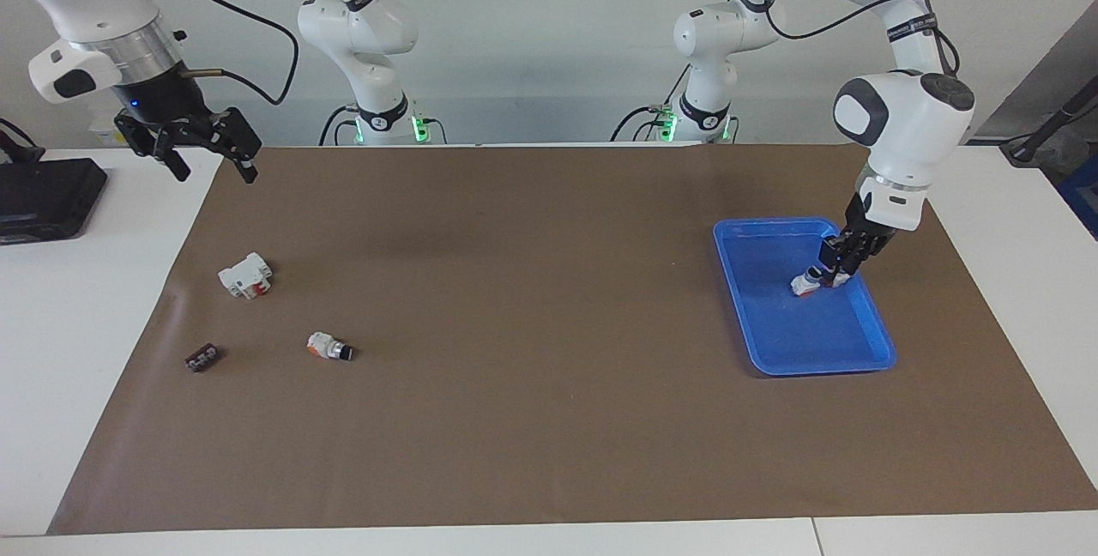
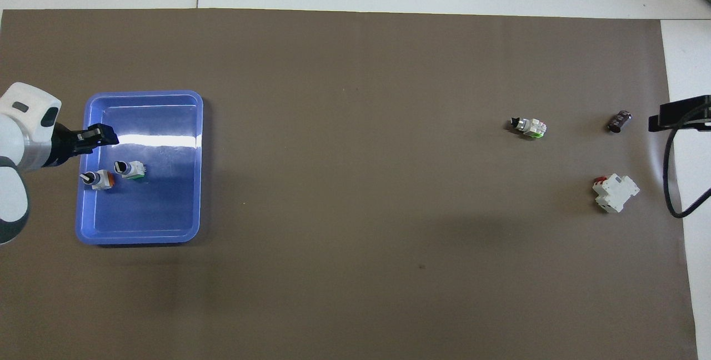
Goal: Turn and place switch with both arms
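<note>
The switch (image 2: 130, 169), with a green block end and black knob, stands free in the blue tray (image 2: 155, 215) beside an orange-ended switch (image 2: 98, 180). My left gripper (image 2: 99, 136) hangs open over the tray's edge toward the left arm's end, a little apart from both switches. In the facing view the left gripper (image 1: 836, 267) sits low over the tray (image 1: 772, 365), just above the two switches and partly hiding them. Raised over the mat's corner at the right arm's end, my right gripper (image 1: 214, 166) is open and holds nothing.
Another small switch (image 1: 330, 347) lies on the brown mat toward the right arm's end. Near it are a white blocky part with red (image 1: 246, 274) and a small dark part (image 1: 202, 358). A black device (image 1: 43, 196) sits off the mat.
</note>
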{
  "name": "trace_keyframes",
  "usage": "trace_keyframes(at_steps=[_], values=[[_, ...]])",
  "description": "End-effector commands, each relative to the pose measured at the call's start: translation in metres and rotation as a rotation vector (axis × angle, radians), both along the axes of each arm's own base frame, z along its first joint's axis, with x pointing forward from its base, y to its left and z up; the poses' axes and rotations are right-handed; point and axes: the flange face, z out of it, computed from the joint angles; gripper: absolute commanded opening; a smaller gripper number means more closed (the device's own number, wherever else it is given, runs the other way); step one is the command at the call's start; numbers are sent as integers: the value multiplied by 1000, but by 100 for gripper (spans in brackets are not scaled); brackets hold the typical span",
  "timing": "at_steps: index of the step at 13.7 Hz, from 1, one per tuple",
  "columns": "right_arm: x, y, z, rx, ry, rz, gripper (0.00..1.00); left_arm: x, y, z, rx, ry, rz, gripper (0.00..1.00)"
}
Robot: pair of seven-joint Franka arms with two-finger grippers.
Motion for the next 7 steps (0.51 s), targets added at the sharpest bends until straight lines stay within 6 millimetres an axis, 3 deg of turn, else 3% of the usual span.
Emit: trace_keyframes(at_steps=[1,3,7], values=[[-4,4,-3,-18,27,-45,100,40,-19,37,-1,49,-66,62],[-4,5,-2,-18,27,-45,100,50,-56,57,-4,73,-129,62],[-6,6,-2,-17,39,-45,100,46,-125,102,88,161,-282,63]])
